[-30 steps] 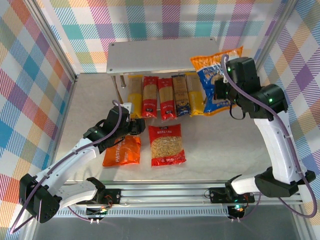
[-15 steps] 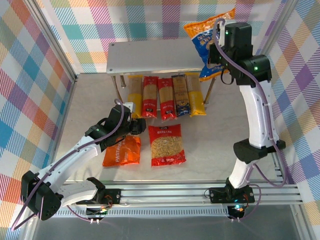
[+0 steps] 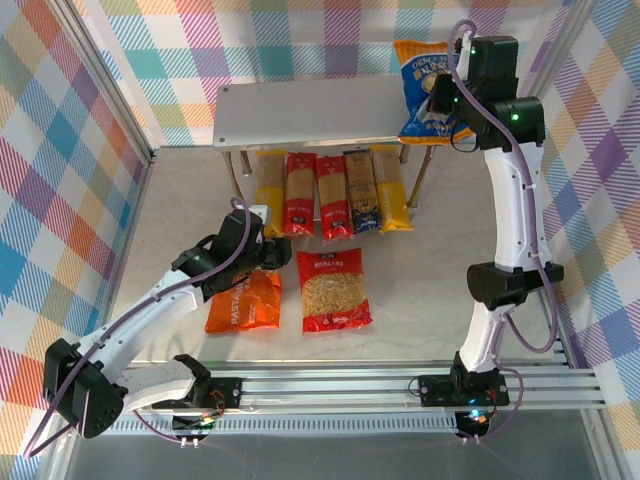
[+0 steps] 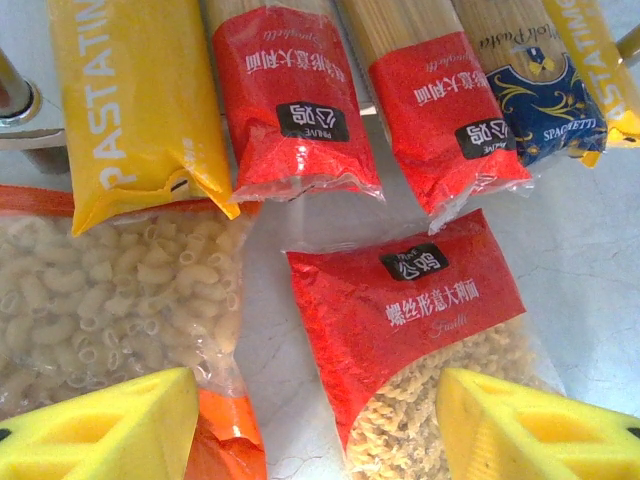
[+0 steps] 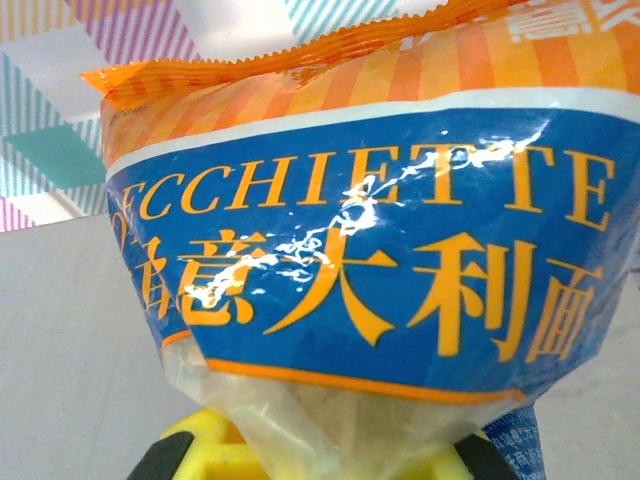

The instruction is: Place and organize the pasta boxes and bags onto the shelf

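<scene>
Lifting the blue bag (image 3: 425, 95) over the shelf's (image 3: 300, 112) right edge, your right gripper (image 5: 320, 455) stays clenched on it, set-down next; your left gripper (image 4: 315, 425) waits released.

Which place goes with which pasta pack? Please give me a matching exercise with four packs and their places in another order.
Things:
1. blue-and-orange crinkly pasta bag
2. red crinkly bag of spirals
3. dark blue long spaghetti pack
4. orange crinkly bag of elbow pasta

Places:
A. on the table, its far end by the open left gripper
B. held by the right gripper above the grey metal shelf's right end
C. under the shelf top, between a red pack and a yellow pack
D. on the table, clear of both grippers

Pairs: 1-B, 2-D, 3-C, 4-A
</scene>
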{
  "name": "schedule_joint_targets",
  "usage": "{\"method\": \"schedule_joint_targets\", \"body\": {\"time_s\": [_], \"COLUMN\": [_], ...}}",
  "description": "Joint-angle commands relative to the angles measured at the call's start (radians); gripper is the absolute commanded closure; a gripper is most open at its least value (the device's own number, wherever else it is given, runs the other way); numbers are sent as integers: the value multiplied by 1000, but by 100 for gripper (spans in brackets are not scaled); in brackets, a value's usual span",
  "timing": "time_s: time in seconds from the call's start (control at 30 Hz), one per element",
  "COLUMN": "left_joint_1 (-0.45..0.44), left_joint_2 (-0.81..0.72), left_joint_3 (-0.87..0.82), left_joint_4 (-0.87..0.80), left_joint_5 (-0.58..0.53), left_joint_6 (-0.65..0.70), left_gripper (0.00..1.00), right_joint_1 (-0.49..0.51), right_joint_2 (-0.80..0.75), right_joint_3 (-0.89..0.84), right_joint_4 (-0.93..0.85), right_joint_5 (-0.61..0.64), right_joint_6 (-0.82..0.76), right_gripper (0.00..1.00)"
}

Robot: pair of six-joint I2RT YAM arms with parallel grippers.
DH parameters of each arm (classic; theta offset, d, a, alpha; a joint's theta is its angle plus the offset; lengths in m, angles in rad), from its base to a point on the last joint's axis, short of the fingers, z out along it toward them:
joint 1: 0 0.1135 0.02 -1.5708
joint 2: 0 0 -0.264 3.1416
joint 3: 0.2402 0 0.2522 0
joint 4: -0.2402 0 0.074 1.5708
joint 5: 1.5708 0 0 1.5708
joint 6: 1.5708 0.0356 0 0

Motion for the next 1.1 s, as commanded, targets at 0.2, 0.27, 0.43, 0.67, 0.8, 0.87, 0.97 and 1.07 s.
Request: {"method": "schedule_joint_targets", "body": {"time_s": [0.2, 0.27, 0.43, 0.67, 0.8, 0.87, 0.97, 1.07], "left_joint_1": [-6, -6, -6, -6, -6, -6, -6, -6], "left_joint_2": [18, 14, 3, -13, -6, -7, -11, -15], "left_joint_3": [39, 40, 40, 32, 33, 31, 23, 17], "left_joint_4": [-20, -25, -37, -39, -36, -33, -29, -29], "left_joint_5": [-11, -15, -30, -43, -36, -34, -35, -35], "left_joint_6": [10, 9, 10, 9, 9, 8, 7, 7], "left_gripper": [36, 36, 36, 36, 36, 36, 36, 36], "right_joint_1": [6, 5, 6, 6, 6, 6, 6, 6], "right_joint_2": [-9, 6, 50, 82, 100, 111, 123, 132], "right_joint_3": [76, 76, 76, 77, 75, 72, 70, 65], "right_joint_4": [307, 323, 357, 331, 309, 300, 281, 258], "right_joint_5": [-70, -89, -135, -158, -186, -201, -219, -234], "right_joint_6": [-1, 3, 19, 28, 45, 54, 57, 50], "right_gripper": [100, 100, 100, 100, 100, 100, 100, 98]}}
